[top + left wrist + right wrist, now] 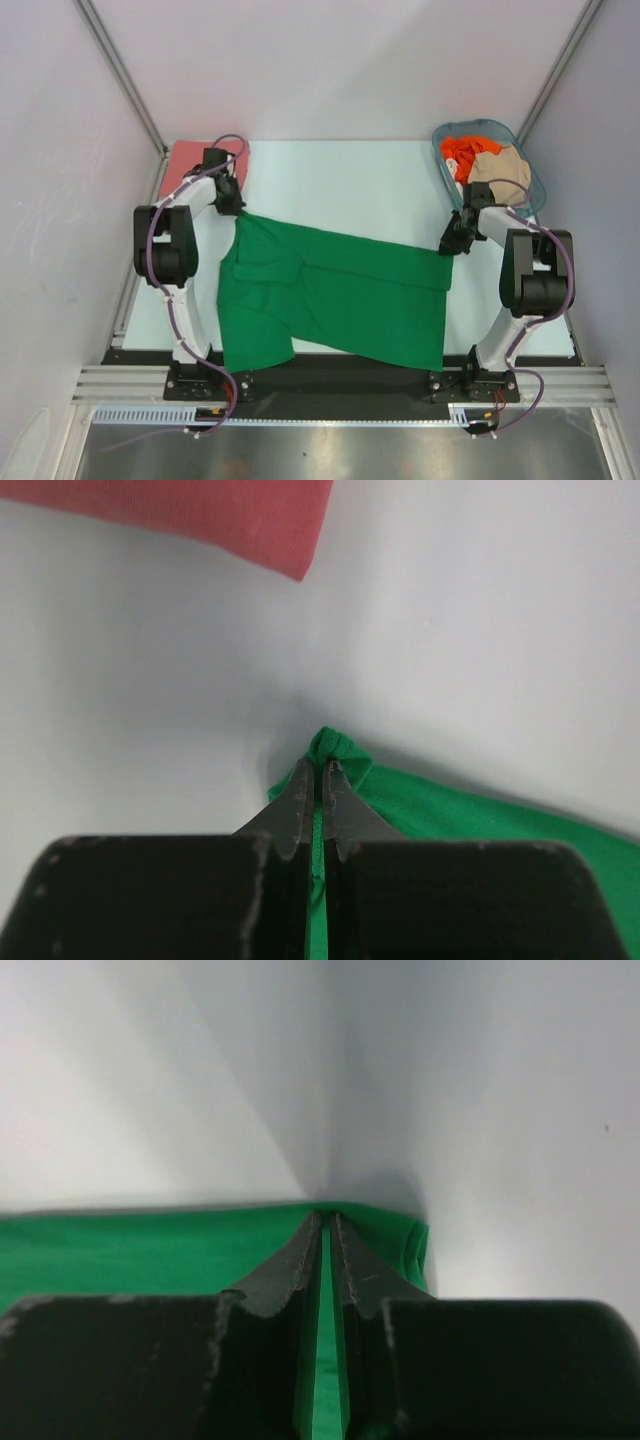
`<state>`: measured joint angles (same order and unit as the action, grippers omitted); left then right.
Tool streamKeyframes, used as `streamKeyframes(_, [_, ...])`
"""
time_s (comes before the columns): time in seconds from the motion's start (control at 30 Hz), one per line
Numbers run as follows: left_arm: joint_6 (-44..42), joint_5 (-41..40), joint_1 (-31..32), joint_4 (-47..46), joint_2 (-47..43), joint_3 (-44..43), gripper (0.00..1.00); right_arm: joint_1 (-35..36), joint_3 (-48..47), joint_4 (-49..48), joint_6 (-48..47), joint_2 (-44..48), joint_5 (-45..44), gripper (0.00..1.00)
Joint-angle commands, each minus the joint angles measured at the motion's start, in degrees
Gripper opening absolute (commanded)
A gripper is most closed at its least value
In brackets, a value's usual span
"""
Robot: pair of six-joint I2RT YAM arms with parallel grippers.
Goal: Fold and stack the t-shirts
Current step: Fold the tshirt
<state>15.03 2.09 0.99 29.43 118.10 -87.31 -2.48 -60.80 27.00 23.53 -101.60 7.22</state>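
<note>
The green shirt point(340, 295) lies spread across the table point(340, 170). The left gripper point(318, 769) is pinched tight on its far left corner, and the right gripper point(326, 1218) is clamped on its far right corner. A pink shirt point(188, 160) lies beyond the left corner. An orange shirt point(463, 152) and a beige shirt point(505, 172) sit in the basket point(534, 192) beyond the right corner.

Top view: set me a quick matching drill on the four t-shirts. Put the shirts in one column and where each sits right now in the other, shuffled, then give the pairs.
Shirts:
1. green t-shirt
2. salmon-pink t-shirt
3. orange-red t-shirt
4. beige t-shirt

Places:
A. in the basket, its near part
B. lying flat at the far left corner of the table
C. in the basket, its far left part
D. spread mid-table, pinched by the left gripper and the right gripper

Pairs: 1-D, 2-B, 3-C, 4-A.
</note>
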Motion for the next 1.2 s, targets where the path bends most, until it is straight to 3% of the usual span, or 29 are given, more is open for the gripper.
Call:
streamKeyframes(0.0, [0.6, -1.6, -0.8, -3.3, 1.5, -3.6, 0.0, 1.3, -2.7, -5.4, -0.1, -6.1, -8.8, 0.13])
streamKeyframes(0.13, [0.8, -1.2, -0.8, -3.7, 3.9, -6.6, 0.0, 2.3, -6.2, -5.5, -1.1, -8.3, -15.0, 0.13])
streamKeyframes(0.33, [0.5, -0.2, -2.6, -3.5, 6.6, -10.8, 0.0, 4.8, -12.5, -3.3, -3.5, -9.1, -16.2, 0.15])
streamKeyframes(0.47, [-0.2, -0.8, -2.6, -1.7, 5.9, -12.5, 0.01, 3.9, -15.8, 6.6, -2.1, -5.5, -13.7, 0.32])
streamKeyframes(0.57, [-0.6, -0.9, -2.6, -1.4, 5.0, -11.4, 0.02, 2.2, -7.4, 2.5, -4.3, 4.2, -4.0, 0.59])
streamKeyframes(0.67, [-0.1, -0.2, -2.6, -1.1, 4.9, -10.4, 0.01, 0.5, -4.2, 2.1, -6.5, 6.1, 4.1, 0.64])
streamKeyframes(0.8, [0.4, 0.5, -2.6, -1.1, 4.9, -9.9, 0.0, -1.4, -4.1, 0.5, -7.9, 1.9, 8.2, 0.58])
streamKeyframes(1.17, [0.1, 0.5, -2.7, -1.0, 5.3, -10.5, 0.0, -0.5, -2.2, -1.6, -8.1, -2.9, 3.3, 0.4])
